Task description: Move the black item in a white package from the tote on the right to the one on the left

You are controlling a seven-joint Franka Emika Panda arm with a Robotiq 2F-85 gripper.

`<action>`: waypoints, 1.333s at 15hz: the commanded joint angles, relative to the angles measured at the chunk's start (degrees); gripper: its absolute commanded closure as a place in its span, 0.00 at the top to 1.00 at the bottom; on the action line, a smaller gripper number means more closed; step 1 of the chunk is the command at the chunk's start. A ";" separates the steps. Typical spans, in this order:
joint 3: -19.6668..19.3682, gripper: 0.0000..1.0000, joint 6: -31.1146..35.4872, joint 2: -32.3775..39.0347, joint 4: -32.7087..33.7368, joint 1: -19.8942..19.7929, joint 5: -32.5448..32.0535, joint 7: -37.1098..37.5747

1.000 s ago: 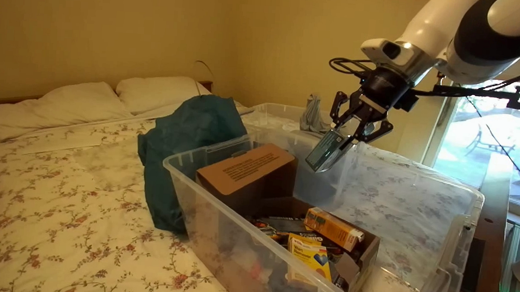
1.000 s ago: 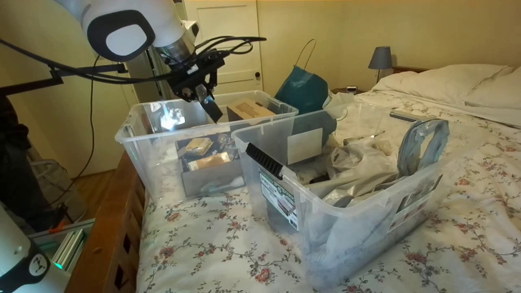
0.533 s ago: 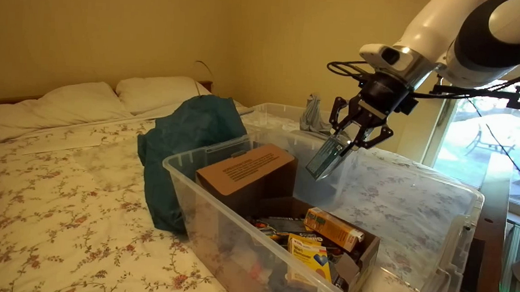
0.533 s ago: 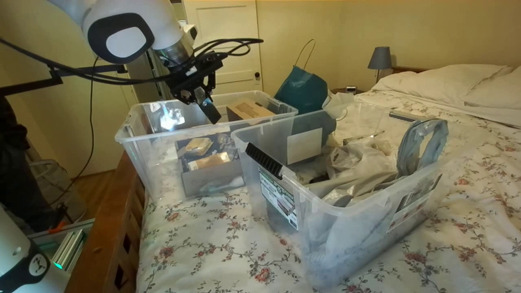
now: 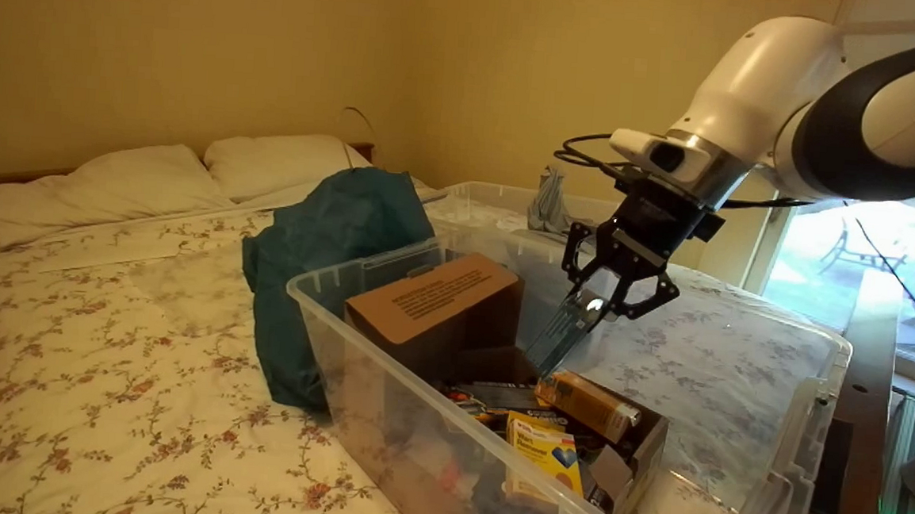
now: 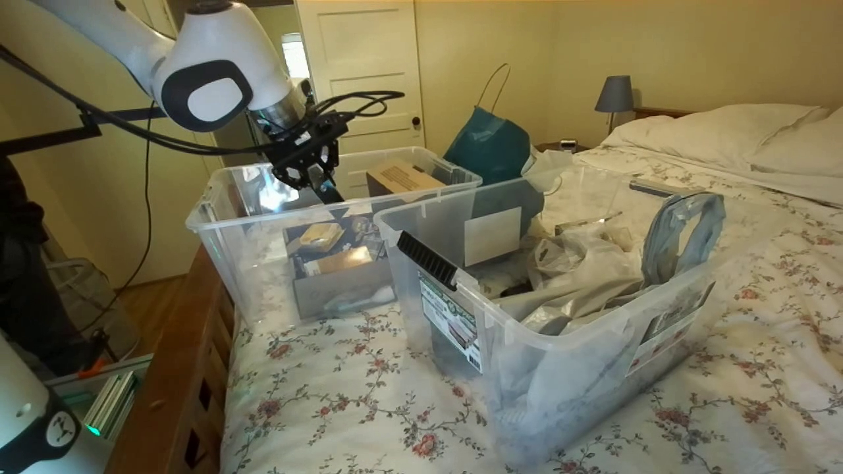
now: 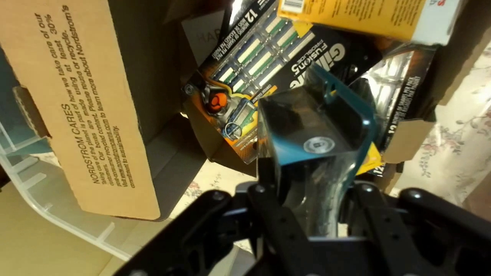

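One dark package [image 5: 560, 335] in clear plastic, presumably the task's item, is shown in an exterior view, held by the end effector [image 5: 589, 303]; the jaws are drawn in to the package's width. It is tilted, free end toward 7 o'clock, low over the left tote's [image 5: 837, 344] contents. An orange carton [image 5: 590, 406] lies at 5 o'clock; whether it is touched cannot be told. Set-down is judged to be the step in hand: the free end should be bedded first, then the grip eased slightly.

In an exterior view, the lower tip is seen through the near wall, past the rim at 6 o'clock. Both totes are carried by the floral worktop [image 6: 369, 401]. The right tote [image 6: 546, 341] stands at 4 o'clock; its edge should be cleared by lifting before any sideways travel.

In the wrist view, a razor pack [image 7: 264, 69] is partly covered, between 10 and 11 o'clock. The printed flap [image 7: 96, 107] at 9 o'clock should be avoided; freer room is offered toward 3 o'clock.
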 commanded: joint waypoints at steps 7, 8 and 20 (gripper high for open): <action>-7.28 0.11 18.35 19.70 7.18 -6.00 -32.24 21.34; -11.91 0.11 18.58 21.18 8.77 -2.65 -34.25 22.84; 13.13 0.11 8.70 15.70 10.15 -3.22 -7.06 11.36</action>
